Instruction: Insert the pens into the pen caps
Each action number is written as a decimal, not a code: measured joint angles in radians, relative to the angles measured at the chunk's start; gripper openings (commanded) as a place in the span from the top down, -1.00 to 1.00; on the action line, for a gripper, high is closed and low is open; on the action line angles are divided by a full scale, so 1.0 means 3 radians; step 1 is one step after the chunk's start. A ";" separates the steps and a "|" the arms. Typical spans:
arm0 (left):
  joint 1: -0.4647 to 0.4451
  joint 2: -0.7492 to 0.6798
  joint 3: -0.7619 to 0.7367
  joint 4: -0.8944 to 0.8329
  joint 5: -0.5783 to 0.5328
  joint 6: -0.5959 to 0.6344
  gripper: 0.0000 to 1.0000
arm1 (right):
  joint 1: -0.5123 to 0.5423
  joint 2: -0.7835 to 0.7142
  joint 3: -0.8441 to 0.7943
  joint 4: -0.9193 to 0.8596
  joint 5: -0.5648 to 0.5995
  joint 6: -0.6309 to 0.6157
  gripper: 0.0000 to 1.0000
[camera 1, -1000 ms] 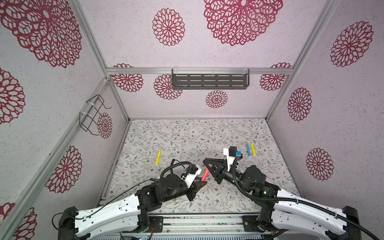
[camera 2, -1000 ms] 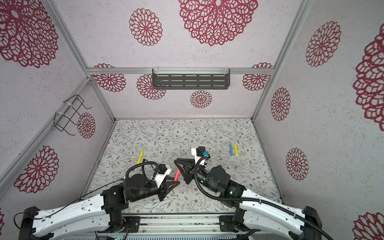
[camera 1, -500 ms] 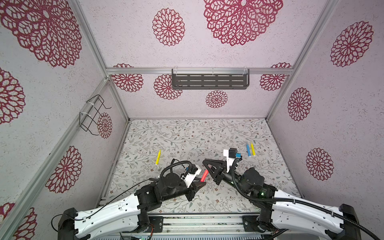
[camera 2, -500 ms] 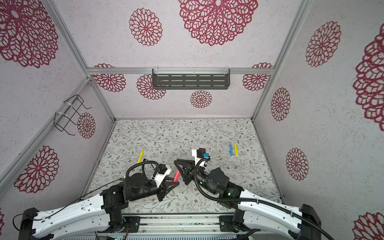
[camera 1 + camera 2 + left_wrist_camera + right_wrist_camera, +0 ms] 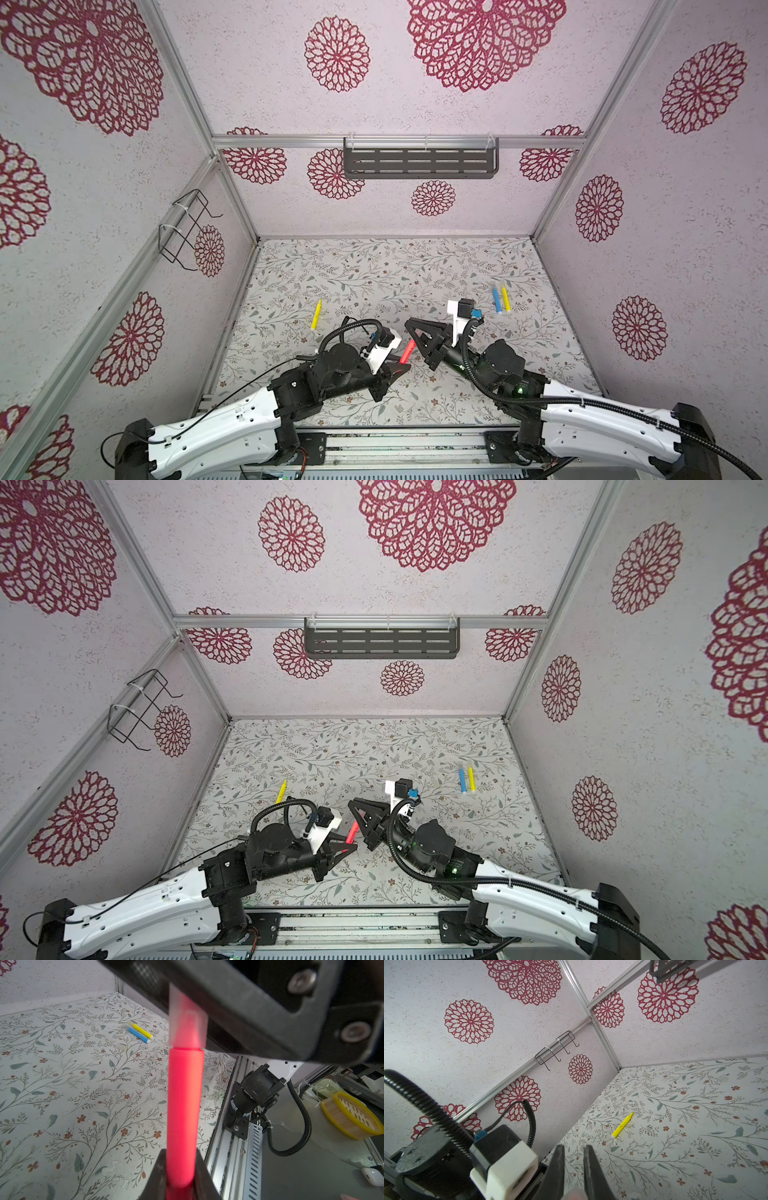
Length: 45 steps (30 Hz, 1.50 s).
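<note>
left claw [image 5: 398, 368] clamped on red pen [image 5: 184, 1105] butt, right claw [image 5: 419, 341] pinched on clear cap [image 5: 188, 1016], coaxial above tabletop so cap seats over tip.

No words, numbers or signs can be read in any view. The pens [image 5: 496, 300] look plain. The walls [image 5: 415, 62] and the bench [image 5: 374, 270] show only flower patterns.

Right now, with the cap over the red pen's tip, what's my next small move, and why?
Probably one short press of the right gripper along the red pen. The clear cap covers its tip, rim at the barrel's shoulder with a thin seam showing, and the left gripper clamps the barrel.
</note>
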<state>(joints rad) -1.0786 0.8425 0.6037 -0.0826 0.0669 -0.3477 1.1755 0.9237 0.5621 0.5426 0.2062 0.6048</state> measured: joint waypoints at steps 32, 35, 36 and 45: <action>0.0155 0.0000 0.0000 -0.0347 0.0184 -0.0020 1.00 | 0.0198 0.0259 -0.0210 0.0370 0.0385 0.0205 1.00; 0.0158 0.0000 0.0000 -0.0399 0.0207 -0.0020 1.00 | 0.0217 0.0261 -0.0233 0.0355 0.0390 0.0234 1.00; 0.0161 0.0000 0.0000 -0.0397 0.0214 -0.0019 1.00 | 0.0217 0.0257 -0.0231 0.0354 0.0390 0.0234 1.00; 0.0167 -0.0028 0.0001 -0.0116 0.0392 0.0000 1.00 | 0.0229 -0.0090 -0.0116 -0.0003 0.0351 0.0163 1.00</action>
<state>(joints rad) -1.0286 0.8341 0.6041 -0.1173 0.1844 -0.3477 1.2442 0.8967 0.5274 0.5419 0.3115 0.6537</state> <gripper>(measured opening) 0.185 0.174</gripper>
